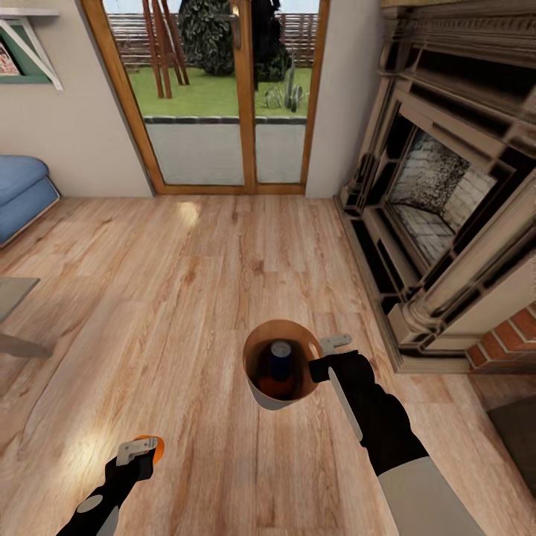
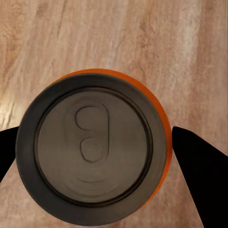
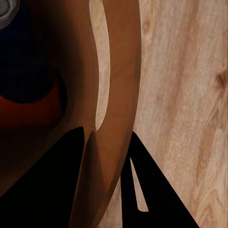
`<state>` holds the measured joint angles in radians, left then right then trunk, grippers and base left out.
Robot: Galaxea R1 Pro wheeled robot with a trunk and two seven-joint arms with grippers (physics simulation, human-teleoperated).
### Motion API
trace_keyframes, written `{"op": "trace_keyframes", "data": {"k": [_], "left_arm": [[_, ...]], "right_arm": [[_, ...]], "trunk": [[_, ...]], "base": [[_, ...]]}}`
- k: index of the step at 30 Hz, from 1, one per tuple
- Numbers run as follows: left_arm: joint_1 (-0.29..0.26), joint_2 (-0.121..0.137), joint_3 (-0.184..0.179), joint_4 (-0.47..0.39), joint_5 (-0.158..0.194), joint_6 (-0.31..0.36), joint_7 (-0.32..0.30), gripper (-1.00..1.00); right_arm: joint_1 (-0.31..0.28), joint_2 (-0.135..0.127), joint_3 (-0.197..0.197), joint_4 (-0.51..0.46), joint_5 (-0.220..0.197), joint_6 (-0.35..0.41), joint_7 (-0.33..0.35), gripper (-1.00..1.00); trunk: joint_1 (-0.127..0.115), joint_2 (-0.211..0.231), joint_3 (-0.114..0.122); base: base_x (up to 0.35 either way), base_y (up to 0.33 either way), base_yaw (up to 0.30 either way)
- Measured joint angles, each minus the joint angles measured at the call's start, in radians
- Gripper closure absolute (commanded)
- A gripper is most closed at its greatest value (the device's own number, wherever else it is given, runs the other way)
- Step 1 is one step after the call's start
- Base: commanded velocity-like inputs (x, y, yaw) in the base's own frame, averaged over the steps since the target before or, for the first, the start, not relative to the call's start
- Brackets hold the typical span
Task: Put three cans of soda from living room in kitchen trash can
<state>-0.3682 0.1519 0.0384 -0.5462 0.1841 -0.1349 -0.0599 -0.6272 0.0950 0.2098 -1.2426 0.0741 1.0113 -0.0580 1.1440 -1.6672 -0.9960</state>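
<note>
The tash can (image 1: 269, 400), pale grey outside and tan inside, hangs over the living room's wood floor (image 1: 186, 283), in front of me. My right gripper (image 1: 321, 356) is shut on its rim, one finger inside and one outside the wall (image 3: 118, 95). Inside it a dark blue can of soda (image 1: 281, 357) stands over an orange one (image 1: 274, 387); both also show as blue can (image 3: 23, 61) and orange can (image 3: 28, 109). At the lower left my left gripper (image 1: 141, 449) is shut on the other orange can (image 1: 154, 445). Its silver top (image 2: 92, 147) sits between the dark fingers (image 2: 199, 171).
A large stone fireplace (image 1: 447, 193) with a red brick base (image 1: 514, 335) runs along the right. Glass doors (image 1: 223, 97) to a garden are straight ahead. A blue sofa (image 1: 22, 193) and a grey table corner (image 1: 11, 298) sit at the left.
</note>
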Motion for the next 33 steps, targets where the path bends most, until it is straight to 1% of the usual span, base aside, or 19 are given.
{"op": "trace_keyframes", "data": {"k": [33], "left_arm": [[0.0, 0.0, 0.0, 0.0, 0.0, 0.0, 0.0, 1.0]], "right_arm": [[0.0, 0.0, 0.0, 0.0, 0.001, 0.0, 0.0, 1.0]], "trunk": [[-0.126, 0.231, 0.104]], "base": [[0.0, 0.0, 0.0]]}}
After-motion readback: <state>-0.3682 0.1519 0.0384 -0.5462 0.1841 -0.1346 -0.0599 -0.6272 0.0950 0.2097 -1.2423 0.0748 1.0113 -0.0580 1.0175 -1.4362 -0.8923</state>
